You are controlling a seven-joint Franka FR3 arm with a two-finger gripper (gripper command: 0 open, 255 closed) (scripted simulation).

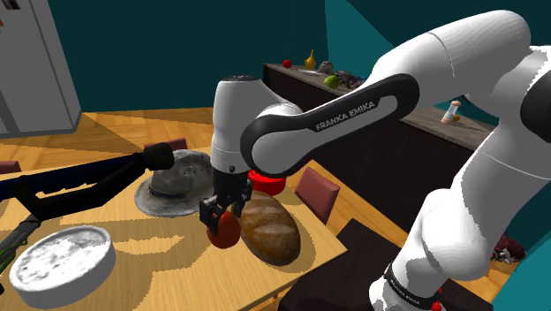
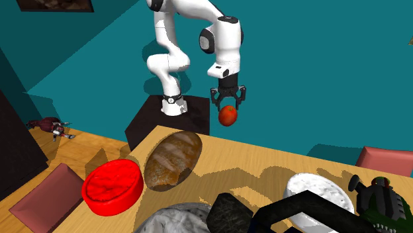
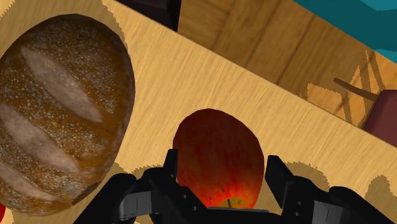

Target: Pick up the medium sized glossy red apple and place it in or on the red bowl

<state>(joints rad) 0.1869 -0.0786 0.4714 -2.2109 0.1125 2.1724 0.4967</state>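
Note:
My black gripper [image 2: 228, 104] is shut on a glossy red apple [image 2: 228, 116] and holds it in the air above the wooden table [image 2: 265, 165], near the table's edge. In the wrist view the apple [image 3: 219, 156] sits clasped in the gripper [image 3: 224, 164], with one finger [image 3: 170, 170] pressed on either side. In the shoulder view the gripper [image 1: 221, 215] hangs with the apple [image 1: 224, 231] just beside the bread loaf. The red bowl [image 2: 112, 186] stands on the table beyond the loaf's other side; in the shoulder view the arm partly hides the bowl [image 1: 266, 185].
A big brown bread loaf [image 2: 172, 159] lies between the apple and the bowl. A grey lumpy object [image 1: 179, 183] and a white round dish [image 1: 62, 257] sit further along the table. A black long-handled object [image 1: 88, 182] reaches over it. Chairs [image 1: 318, 193] stand around the table.

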